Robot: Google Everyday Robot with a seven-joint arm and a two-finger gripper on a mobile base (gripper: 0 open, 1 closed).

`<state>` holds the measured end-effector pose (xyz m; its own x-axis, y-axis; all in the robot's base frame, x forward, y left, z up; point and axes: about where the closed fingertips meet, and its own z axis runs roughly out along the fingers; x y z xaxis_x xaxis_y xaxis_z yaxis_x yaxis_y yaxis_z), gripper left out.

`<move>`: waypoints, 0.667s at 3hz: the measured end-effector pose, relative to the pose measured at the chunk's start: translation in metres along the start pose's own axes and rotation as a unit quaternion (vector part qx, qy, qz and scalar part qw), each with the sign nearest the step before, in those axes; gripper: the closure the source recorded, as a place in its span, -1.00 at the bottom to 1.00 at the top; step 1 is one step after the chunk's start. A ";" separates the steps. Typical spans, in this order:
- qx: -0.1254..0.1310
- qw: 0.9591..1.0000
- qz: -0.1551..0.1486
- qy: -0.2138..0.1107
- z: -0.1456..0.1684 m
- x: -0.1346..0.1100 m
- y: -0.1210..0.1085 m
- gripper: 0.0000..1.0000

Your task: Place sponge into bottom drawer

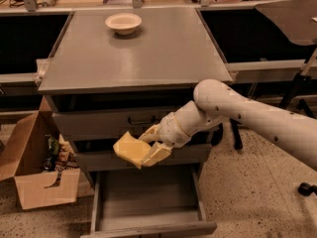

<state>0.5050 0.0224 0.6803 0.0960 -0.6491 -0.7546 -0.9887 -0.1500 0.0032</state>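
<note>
The bottom drawer (97, 198) stands pulled out, its tray open from above. The gripper (150, 145), clamped on the sponge (128, 149), hangs above it, just before the 2 upper drawers (94, 125). A cardboard box (34, 175) crowds the left side.

Single high view, angled down at front of grey metal drawer cabinet (148, 58), mid-range; gripper (143, 151) mid-frame, clamping pale-yellow foam sponge (126, 148) above open grey bottom drawer (148, 229).
</note>
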 end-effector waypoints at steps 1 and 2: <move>0.000 1.000 0.004 0.003 0.001 0.001 0.002 1.00; 0.006 0.999 0.034 0.004 0.030 0.031 0.018 1.00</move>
<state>0.4871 0.0220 0.6375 0.0292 -0.6641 -0.7470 -0.9942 -0.0966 0.0470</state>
